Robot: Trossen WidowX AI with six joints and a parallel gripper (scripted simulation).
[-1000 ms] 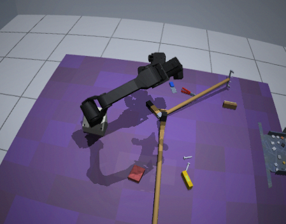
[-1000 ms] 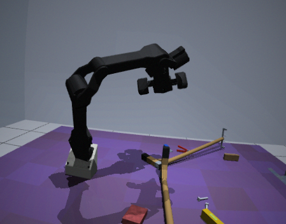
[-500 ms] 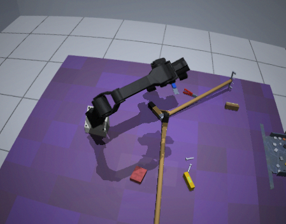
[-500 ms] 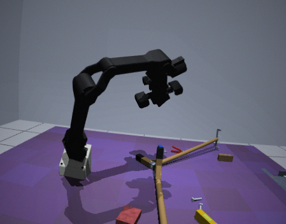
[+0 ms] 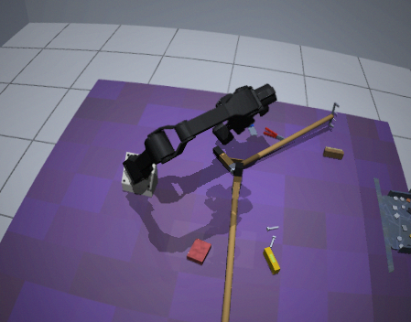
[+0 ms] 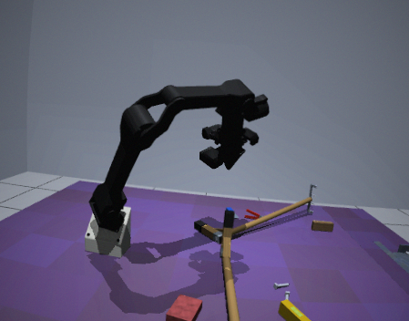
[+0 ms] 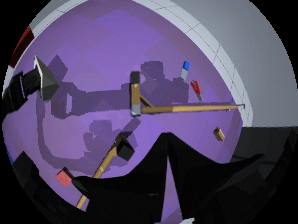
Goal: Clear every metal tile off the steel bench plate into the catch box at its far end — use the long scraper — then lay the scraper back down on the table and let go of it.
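Note:
My gripper (image 5: 223,134) (image 6: 227,166) (image 7: 165,136) is shut and empty. It hangs high above the purple mat, over the place where the wooden poles nearly meet. A long wooden pole (image 5: 231,247) (image 6: 229,283) (image 7: 105,164) lies on the mat and runs to the front edge. A second pole (image 5: 288,138) (image 6: 270,214) (image 7: 193,107) with a metal hook end runs to the far right. A short black-tipped stub (image 5: 221,155) (image 6: 205,226) sits at the second pole's near end. The steel bench plate (image 5: 388,229) (image 6: 403,261) lies at the right edge with several small metal tiles (image 5: 405,227) on it.
A red block (image 5: 199,251) (image 6: 184,308), a yellow block (image 5: 271,260) (image 6: 293,311) and two screws (image 5: 272,228) lie near the front pole. A brown block (image 5: 333,153) (image 6: 322,225), a red clip (image 5: 272,134) and a blue-tipped item lie further back.

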